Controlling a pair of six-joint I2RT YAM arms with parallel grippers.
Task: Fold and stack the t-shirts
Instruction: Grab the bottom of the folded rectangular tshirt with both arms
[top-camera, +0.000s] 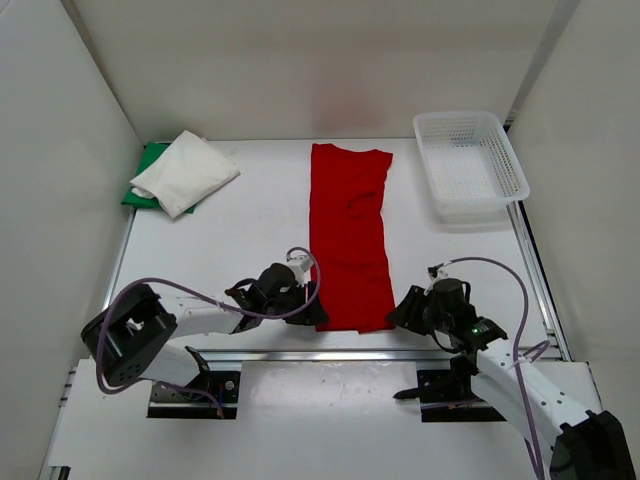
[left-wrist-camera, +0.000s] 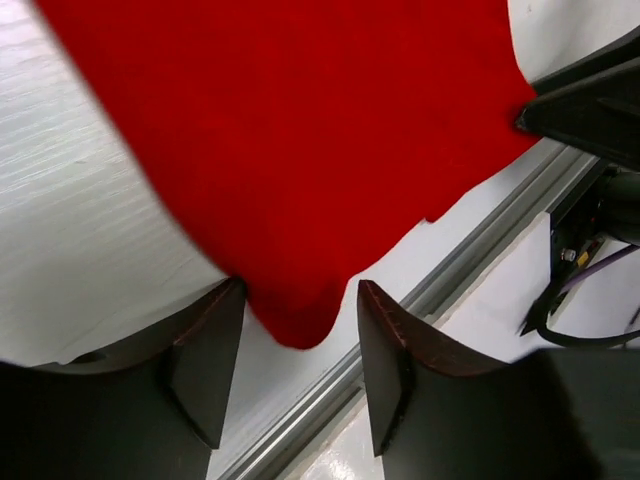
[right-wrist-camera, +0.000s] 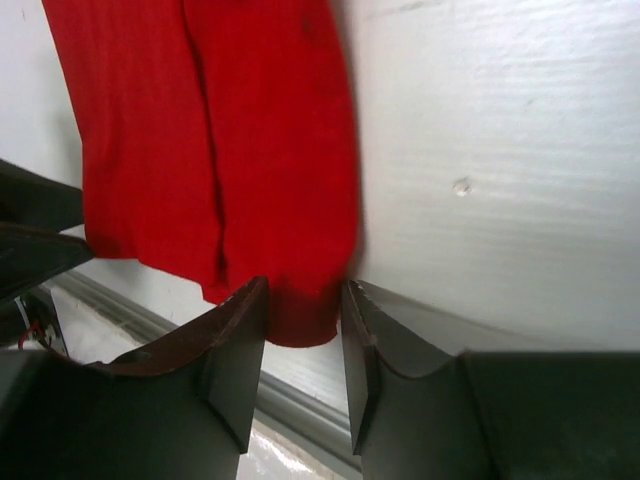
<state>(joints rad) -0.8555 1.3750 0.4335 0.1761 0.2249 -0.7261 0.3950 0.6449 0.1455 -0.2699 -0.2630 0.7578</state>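
The red t-shirt (top-camera: 348, 240) lies flat in the middle of the top view, folded into a long narrow strip that runs from the upper centre down to the table's (top-camera: 250, 230) lower edge. Only that view takes in the other two. The white t-shirt (top-camera: 188, 172) is folded at the upper left, resting on the green t-shirt (top-camera: 148, 170), of which just a border shows. The mesh basket (top-camera: 470, 165) stands at the upper right.

The wrist views give what the overhead one hides. The left gripper (left-wrist-camera: 300, 290) has its jaws parted, with the strip's lower left corner lying in the gap. The right gripper (right-wrist-camera: 305, 290) is likewise parted, over the lower right corner. A metal rail (left-wrist-camera: 470, 250) runs just beyond the hem.

The count is three t-shirts, one basket and two grippers.
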